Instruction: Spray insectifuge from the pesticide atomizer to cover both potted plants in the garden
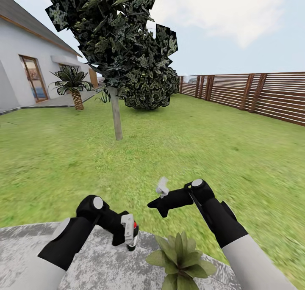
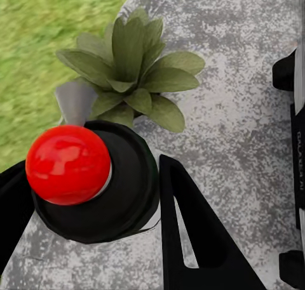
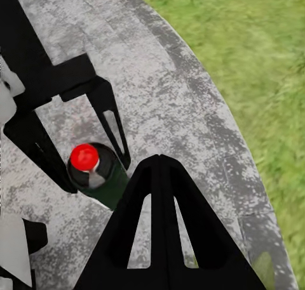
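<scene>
The pesticide atomizer (image 1: 135, 227), a dark-green bottle with a red top (image 2: 68, 165), is upright in my left gripper (image 1: 130, 236), which is shut on it just above the grey stone patio (image 1: 89, 269). In the left wrist view a black finger stands on each side of the bottle's body (image 2: 130, 191). One potted plant (image 1: 180, 256), a low green rosette, sits at the patio's edge to the right of the bottle, also in the left wrist view (image 2: 130, 74). My right gripper (image 1: 154, 205) hangs shut and empty above the plant; from its wrist I see the atomizer (image 3: 95, 169).
Garden lawn (image 1: 178, 154) stretches ahead from the patio's curved rim (image 3: 210, 131). A thin-trunked dark tree (image 1: 115, 116) stands mid-lawn, with a bush, a palm (image 1: 76, 93) and a white house (image 1: 25, 70) behind it. A brown slat fence (image 1: 258, 93) runs along the right.
</scene>
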Available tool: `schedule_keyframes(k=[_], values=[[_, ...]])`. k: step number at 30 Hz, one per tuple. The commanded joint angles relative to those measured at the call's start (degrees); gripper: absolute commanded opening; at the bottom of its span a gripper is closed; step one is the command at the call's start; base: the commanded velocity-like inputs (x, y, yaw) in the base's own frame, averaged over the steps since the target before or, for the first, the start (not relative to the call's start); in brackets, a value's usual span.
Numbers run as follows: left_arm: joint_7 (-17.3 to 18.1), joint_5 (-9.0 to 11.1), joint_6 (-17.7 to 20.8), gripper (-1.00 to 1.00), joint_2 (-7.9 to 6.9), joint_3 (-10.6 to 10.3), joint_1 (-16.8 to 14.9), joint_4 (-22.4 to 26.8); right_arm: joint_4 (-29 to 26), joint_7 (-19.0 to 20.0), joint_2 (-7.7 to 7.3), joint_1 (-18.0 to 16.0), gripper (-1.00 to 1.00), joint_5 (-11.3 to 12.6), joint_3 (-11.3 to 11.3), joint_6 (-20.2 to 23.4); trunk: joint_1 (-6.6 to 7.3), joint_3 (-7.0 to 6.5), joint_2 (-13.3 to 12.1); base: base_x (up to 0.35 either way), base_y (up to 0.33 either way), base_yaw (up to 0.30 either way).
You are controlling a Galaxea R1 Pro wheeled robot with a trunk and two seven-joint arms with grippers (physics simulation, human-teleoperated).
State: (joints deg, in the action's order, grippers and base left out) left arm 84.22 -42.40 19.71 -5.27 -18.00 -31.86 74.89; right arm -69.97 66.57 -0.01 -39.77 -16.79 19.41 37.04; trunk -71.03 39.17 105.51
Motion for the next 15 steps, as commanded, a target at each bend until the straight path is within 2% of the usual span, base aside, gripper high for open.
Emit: schedule_keyframes(k=[1, 3, 6, 8, 15], values=[[0.24, -0.22, 0.6, -1.0, 0.24, -0.1, -0.05, 0.08, -0.08, 0.31, 0.25, -0.05, -1.0, -0.34, 0.04, 0.4, 0.01, 0.06, 0.03, 0.0, 0.0, 0.0], [0.24, -0.69, 0.65, -1.0, 1.28, -0.1, -0.05, 0.08, -0.08, 0.31, 1.08, -0.05, -1.0, -0.42, 0.08, 0.4, 0.01, 0.06, 0.03, 0.0, 0.0, 0.0], [0.24, -3.99, 0.68, -1.0, 2.29, -0.07, -0.2, 0.02, -0.08, 0.31, 1.36, -0.05, -1.0, -0.44, 0.1, 0.4, 0.01, 0.06, 0.03, 0.0, 0.0, 0.0], [0.24, -5.03, 0.68, -1.0, 2.73, -0.05, -0.36, 0.01, -0.08, 0.31, 1.39, -0.05, -1.0, -0.46, 0.11, 0.4, 0.01, 0.06, 0.03, 0.0, 0.0, 0.0], [0.24, -5.79, 0.68, -1.0, 3.71, -0.02, -0.84, 0.0, -0.08, 0.31, 1.42, -0.05, -1.0, -0.43, 0.18, 0.4, 0.01, 0.06, 0.03, 0.0, 0.0, 0.0]])
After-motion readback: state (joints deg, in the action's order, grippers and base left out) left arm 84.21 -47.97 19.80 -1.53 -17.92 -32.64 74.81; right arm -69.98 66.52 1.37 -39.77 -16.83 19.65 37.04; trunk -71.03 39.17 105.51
